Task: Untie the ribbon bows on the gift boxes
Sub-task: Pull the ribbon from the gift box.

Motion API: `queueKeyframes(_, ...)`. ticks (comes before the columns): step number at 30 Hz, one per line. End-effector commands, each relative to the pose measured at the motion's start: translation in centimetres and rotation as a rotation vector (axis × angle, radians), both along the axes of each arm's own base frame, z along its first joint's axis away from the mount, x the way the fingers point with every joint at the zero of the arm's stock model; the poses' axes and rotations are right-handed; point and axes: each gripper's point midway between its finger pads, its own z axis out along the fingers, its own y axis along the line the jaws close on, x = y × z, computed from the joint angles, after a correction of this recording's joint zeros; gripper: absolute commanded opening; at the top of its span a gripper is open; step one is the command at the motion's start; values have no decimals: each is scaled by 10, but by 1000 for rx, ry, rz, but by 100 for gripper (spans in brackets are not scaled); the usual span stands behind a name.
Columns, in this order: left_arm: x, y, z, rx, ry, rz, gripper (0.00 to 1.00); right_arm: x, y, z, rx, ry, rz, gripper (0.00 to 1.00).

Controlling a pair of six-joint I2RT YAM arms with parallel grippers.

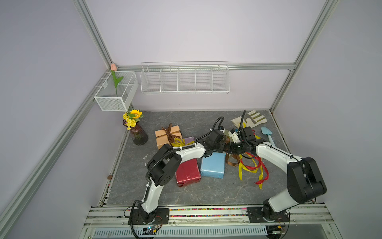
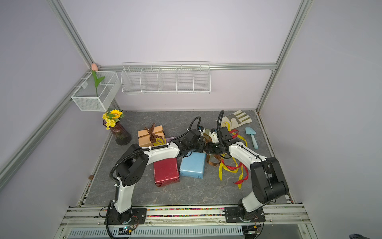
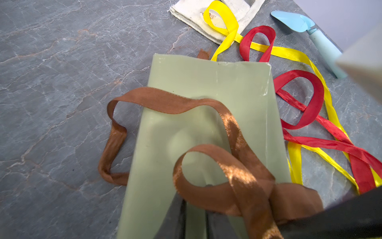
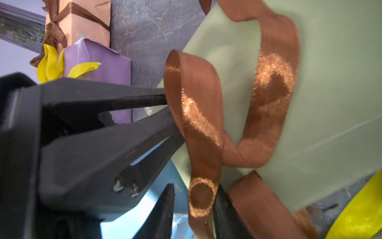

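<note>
Ribbon [image 4: 198, 124], brown, runs between the part-open jaws of the right gripper [image 4: 195, 186], over the green box [image 4: 330, 82] just beyond; left gripper [image 4: 167, 104] nearly shut at its edge, hold unclear; untying seems underway; next, probably clamp and pull away

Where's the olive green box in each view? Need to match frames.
In a top view: olive green box, a pale sliver mid-table beyond the light blue box, mostly hidden.
In a top view: same sliver, same spot.
Left wrist: fills the picture's centre.
Right wrist: the large pale surface behind the ribbon loops.
Shared landmark: the brown ribbon draped over it, seen in all four.
</note>
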Motion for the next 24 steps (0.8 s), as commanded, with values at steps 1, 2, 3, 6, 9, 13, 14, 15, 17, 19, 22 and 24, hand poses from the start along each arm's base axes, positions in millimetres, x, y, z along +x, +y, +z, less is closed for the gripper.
queueKeyframes(1,-5,17,-18,73,51,16,20,-2,6,-9,14,21,12,27)
queueKeyframes(2,-5,17,-18,72,51,16,20,-1,7,-8,21,20,13,25)
queueKeyframes(3,-5,17,-17,72,49,17,20,-1,9,-8,29,21,17,22)
queueKeyframes(6,-4,20,-18,73,49,23,20,0,10,-2,47,11,21,11)
queueKeyframes(9,-5,22,-20,73,53,27,20,3,6,16,89,-20,5,7)
queueKeyframes(13,-5,23,-22,76,55,26,20,14,-7,75,115,-136,-21,7)
queueKeyframes(14,-5,23,-24,76,57,25,20,19,-12,97,103,-185,-28,7)
queueKeyframes(15,-6,23,-25,76,59,22,20,22,-15,116,94,-226,-30,7)
queueKeyframes(17,-6,23,-29,73,65,24,20,30,-21,163,81,-330,-37,7)
queueKeyframes(19,-7,22,-31,65,74,24,20,36,-23,206,86,-423,-41,7)
queueKeyframes(22,-8,19,-32,51,79,19,20,39,-25,261,101,-536,-42,7)
queueKeyframes(24,-8,19,-31,49,78,17,20,40,-25,287,111,-591,-42,7)
